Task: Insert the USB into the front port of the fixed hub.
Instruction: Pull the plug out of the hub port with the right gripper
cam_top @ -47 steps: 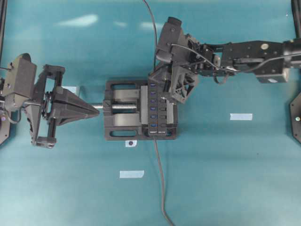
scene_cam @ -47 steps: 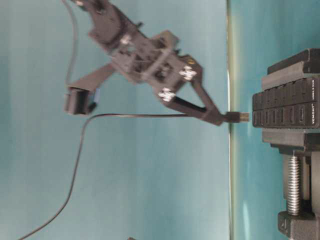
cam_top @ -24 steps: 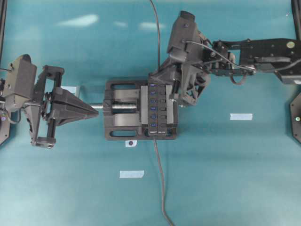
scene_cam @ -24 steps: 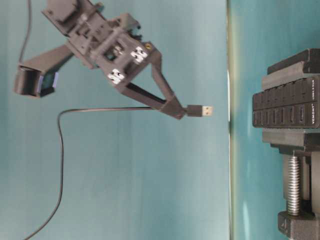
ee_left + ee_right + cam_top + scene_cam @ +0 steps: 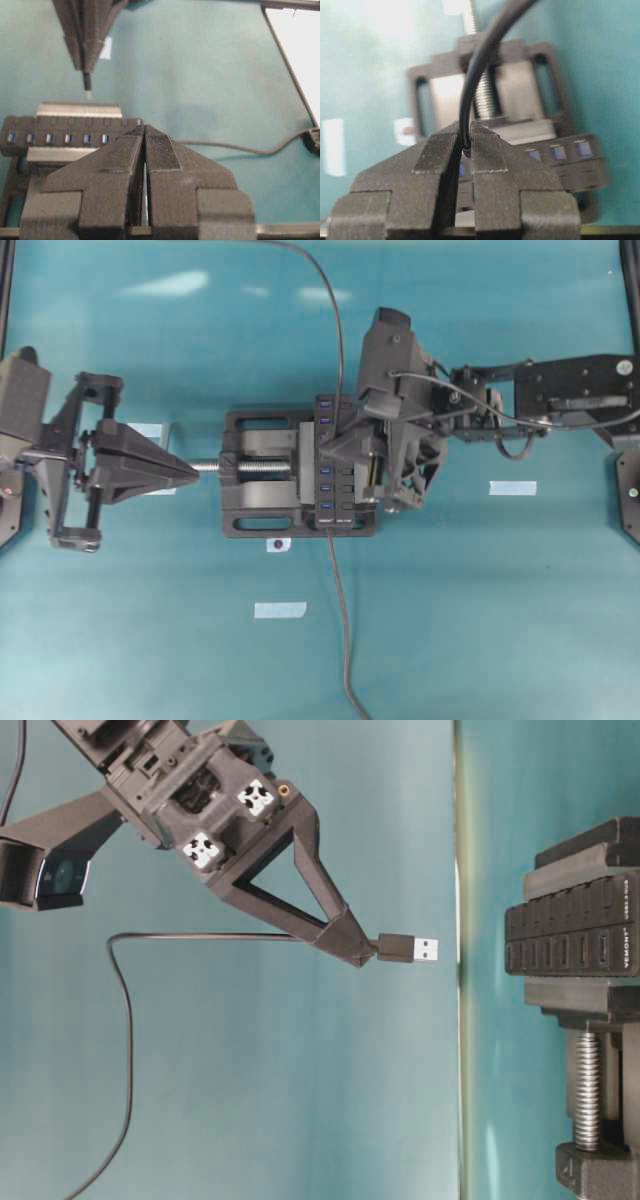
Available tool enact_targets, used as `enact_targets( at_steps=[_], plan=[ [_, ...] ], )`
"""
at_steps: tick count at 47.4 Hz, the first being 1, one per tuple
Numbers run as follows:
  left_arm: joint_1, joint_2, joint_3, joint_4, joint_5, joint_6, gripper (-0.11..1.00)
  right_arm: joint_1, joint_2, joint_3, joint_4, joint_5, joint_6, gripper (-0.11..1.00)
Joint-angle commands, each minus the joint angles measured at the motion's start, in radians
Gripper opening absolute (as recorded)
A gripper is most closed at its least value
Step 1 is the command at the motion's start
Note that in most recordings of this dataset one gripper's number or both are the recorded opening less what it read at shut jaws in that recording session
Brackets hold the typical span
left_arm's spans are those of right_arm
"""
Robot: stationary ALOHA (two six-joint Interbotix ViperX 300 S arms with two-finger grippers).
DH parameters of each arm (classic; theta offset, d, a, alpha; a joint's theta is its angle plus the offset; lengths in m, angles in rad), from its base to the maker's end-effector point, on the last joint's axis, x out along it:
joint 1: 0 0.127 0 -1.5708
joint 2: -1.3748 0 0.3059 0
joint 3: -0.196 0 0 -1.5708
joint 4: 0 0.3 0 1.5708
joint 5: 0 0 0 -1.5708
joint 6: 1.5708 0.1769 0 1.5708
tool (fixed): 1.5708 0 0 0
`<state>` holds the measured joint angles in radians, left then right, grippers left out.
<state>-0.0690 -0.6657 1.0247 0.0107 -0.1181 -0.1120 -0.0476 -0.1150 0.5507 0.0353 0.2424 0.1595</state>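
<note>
The fixed hub [image 5: 327, 512] sits clamped in a black vise, its blue slots facing up. It also shows in the table-level view [image 5: 570, 935] and in the left wrist view [image 5: 70, 136]. The front port [image 5: 325, 401] is the endmost slot, next to the white-labelled end. My right gripper [image 5: 337, 442] is shut on the USB [image 5: 408, 949], pinching its cable [image 5: 466, 107] just behind the plug. The plug points down at the slot row from above the hub's middle, clear of it. My left gripper [image 5: 192, 469] is shut and empty beside the vise screw.
The black vise [image 5: 250, 512] with a silver screw [image 5: 258, 468] holds the hub. The hub's own cable [image 5: 341, 620] runs to the near table edge. Tape pieces [image 5: 280, 610] [image 5: 513, 488] lie on the teal table.
My right gripper lifted the USB plug away from the hub, then carried it along the slot row towards the labelled end. My left arm drew back slightly.
</note>
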Motion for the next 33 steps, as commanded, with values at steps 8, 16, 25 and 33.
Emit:
enact_targets(
  at_steps=[8,16,25,33],
  plan=[
    [-0.002,-0.02,0.005,0.003,-0.006,0.003,0.0,0.026,-0.021,0.008,0.002,-0.023,0.038,0.03],
    [0.0,-0.02,0.023,0.003,-0.006,0.003,0.0,0.037,-0.008,0.017,0.002,-0.04,0.04,0.03],
    [-0.002,-0.023,0.02,0.005,-0.006,0.003,0.0,0.046,0.015,0.015,0.002,-0.055,0.04,0.03],
    [-0.002,-0.029,0.025,0.003,-0.006,0.003,0.0,0.054,0.043,0.014,0.002,-0.069,0.04,0.03]
  ],
)
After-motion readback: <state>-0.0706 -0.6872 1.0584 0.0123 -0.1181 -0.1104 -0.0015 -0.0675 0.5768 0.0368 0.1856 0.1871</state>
